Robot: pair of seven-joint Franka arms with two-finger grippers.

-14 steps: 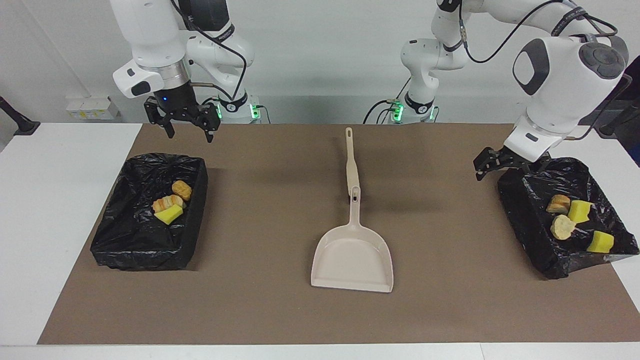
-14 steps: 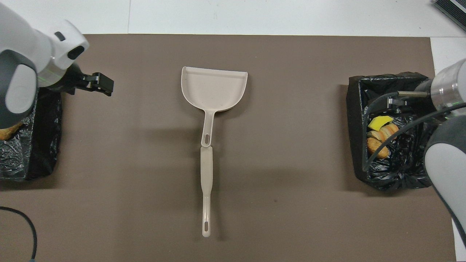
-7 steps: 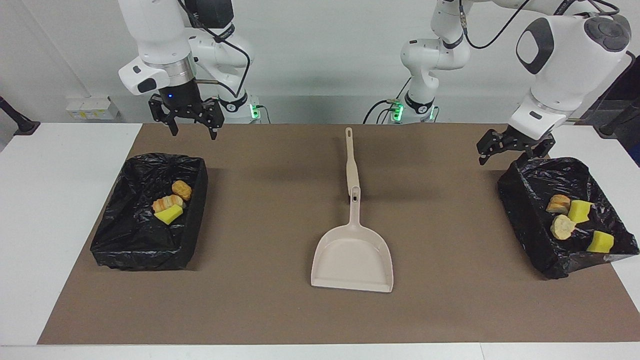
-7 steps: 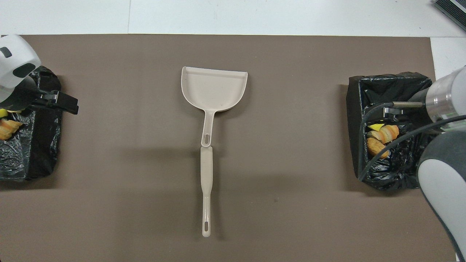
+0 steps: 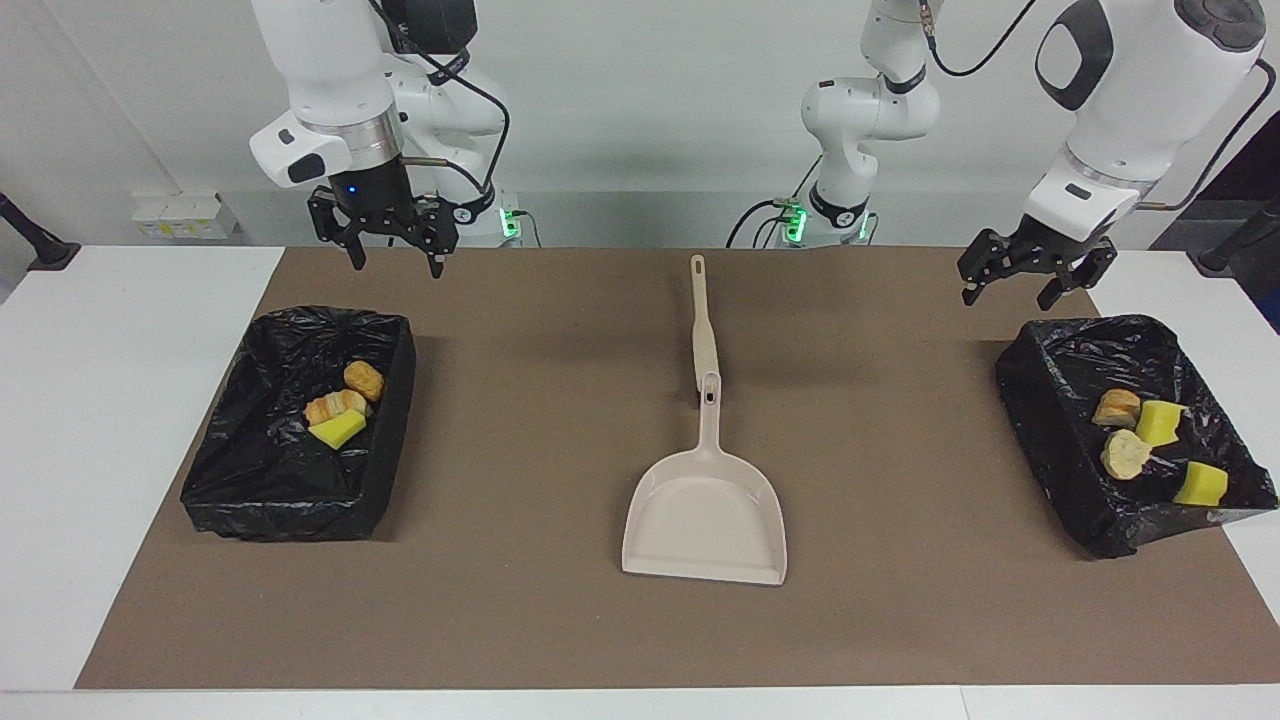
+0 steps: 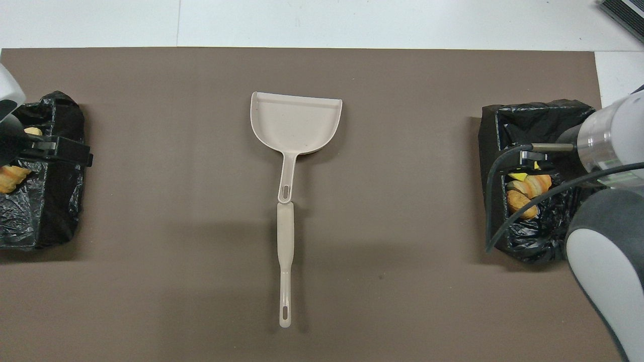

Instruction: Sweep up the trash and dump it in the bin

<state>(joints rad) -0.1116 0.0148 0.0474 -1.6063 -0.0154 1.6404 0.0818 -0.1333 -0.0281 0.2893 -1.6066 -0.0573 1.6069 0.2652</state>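
All the trash already sits in the two bins: three pieces [image 5: 342, 403] in the bin [image 5: 262, 500] at the right arm's end of the surface, four pieces [image 5: 1150, 440] in the bin [image 5: 1050, 460] at the left arm's end, so the sweeping and dumping look finished. The dustpan [image 5: 705, 515] lies flat mid-mat with the brush [image 5: 701, 325] laid end to end against its handle, nearer the robots; this neat line suggests both tools were set down on purpose. The right gripper [image 5: 394, 255] hangs empty with fingers apart high up at its bin; the left gripper [image 5: 1020, 280] hangs likewise, fingers spread, holding nothing. The facing view shows every piece and both grippers clearly higher than the bins. The overhead view hides much of each bin under the arms and cuts one off, but shows that the mat [image 6: 402, 211] carries no stray bits.
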